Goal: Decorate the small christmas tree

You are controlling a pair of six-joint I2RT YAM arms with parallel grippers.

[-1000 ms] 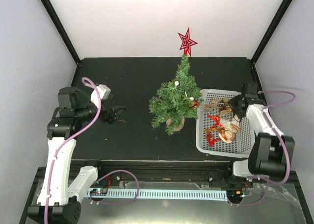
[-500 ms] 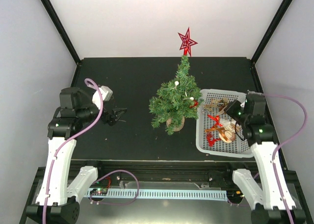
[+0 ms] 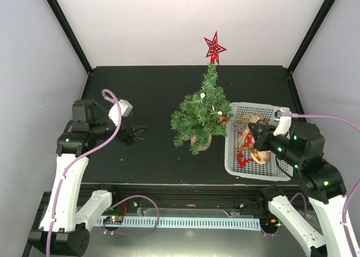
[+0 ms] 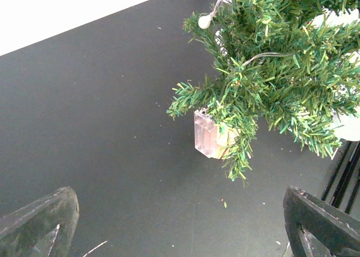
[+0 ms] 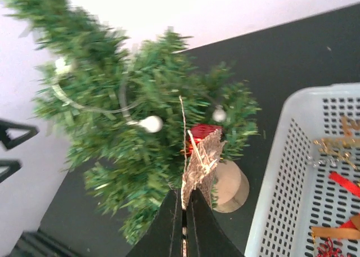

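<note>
The small christmas tree [image 3: 199, 115] stands mid-table on a tan wooden base [image 5: 232, 186], topped by a red star [image 3: 214, 48]. It carries white light bulbs [image 5: 151, 123] on a wire and a red ornament [image 5: 203, 134]. My right gripper [image 5: 184, 207] is shut on a brown burlap ornament [image 5: 203, 158] with a string loop, held just right of the tree's lower branches; from above that gripper [image 3: 251, 131] hangs over the basket's middle. My left gripper [image 3: 136, 134] is open and empty, left of the tree, with its fingers [image 4: 39, 223] wide apart.
A white perforated basket [image 3: 277, 170] at the right holds several red and wooden ornaments [image 3: 247, 150]. A clear plastic box [image 4: 211, 134] sits under the tree's branches. Black frame posts and white walls enclose the dark table [image 3: 146, 94].
The right arm has risen and swung left, carrying the burlap ornament out of the basket toward the tree. The left gripper has barely moved, still open.
</note>
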